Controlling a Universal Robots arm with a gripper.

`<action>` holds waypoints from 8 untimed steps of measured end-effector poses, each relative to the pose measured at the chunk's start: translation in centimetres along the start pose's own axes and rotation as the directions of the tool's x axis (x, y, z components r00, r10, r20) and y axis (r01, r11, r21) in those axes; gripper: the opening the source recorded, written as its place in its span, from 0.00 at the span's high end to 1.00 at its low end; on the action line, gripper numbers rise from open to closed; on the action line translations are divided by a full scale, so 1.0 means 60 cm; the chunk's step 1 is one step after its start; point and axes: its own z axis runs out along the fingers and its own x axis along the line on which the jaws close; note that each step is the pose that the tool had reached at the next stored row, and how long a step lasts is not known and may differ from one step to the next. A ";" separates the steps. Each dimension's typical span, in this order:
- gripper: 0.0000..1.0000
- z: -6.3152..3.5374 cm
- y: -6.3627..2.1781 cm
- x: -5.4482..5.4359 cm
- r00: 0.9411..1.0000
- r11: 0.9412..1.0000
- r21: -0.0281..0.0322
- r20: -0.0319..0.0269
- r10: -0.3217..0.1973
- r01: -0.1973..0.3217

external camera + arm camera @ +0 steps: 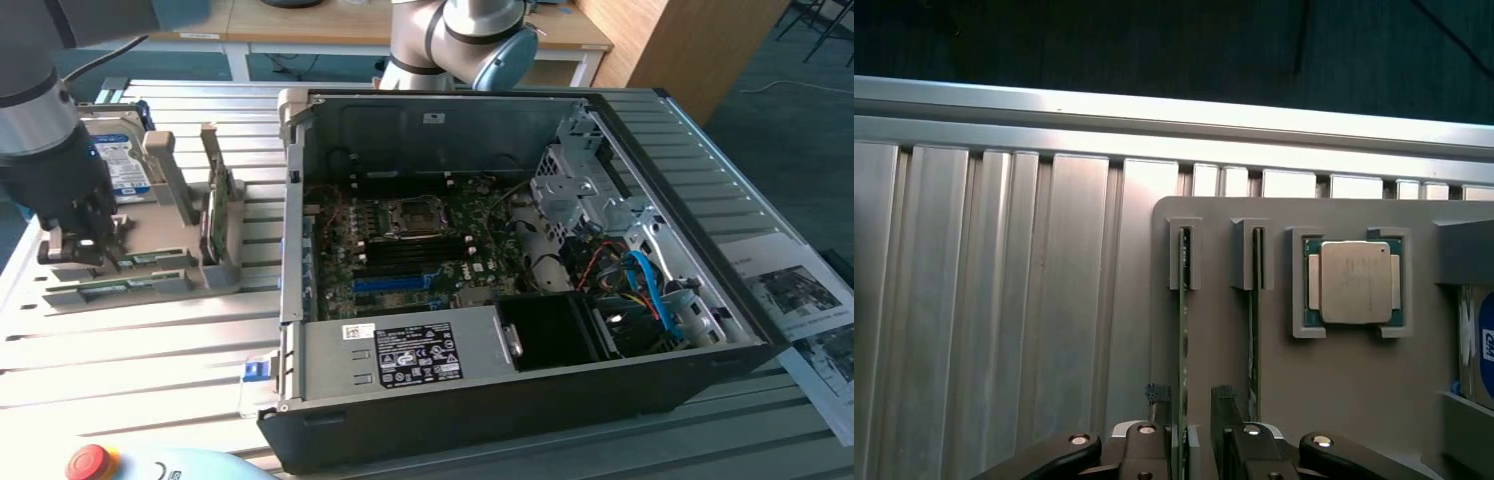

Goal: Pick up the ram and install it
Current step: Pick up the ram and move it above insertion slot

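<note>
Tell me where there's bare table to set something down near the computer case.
Bare table slats lie between the grey parts holder and the red stop button, at the exterior view's left of the computer case. More bare slats border the holder in the wrist view. Crowded: the holder, where the open gripper straddles the ram, and the case's inside.

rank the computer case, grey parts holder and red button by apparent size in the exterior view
1. computer case
2. grey parts holder
3. red button, smallest even though it looks nearest the camera
</note>
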 end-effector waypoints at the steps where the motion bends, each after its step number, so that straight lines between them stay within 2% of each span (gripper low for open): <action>1: 0.70 0.002 0.000 0.000 1.000 1.000 0.000 0.000 0.000 0.000; 8: 0.70 0.020 -0.001 0.000 1.000 1.000 0.000 0.000 0.000 0.000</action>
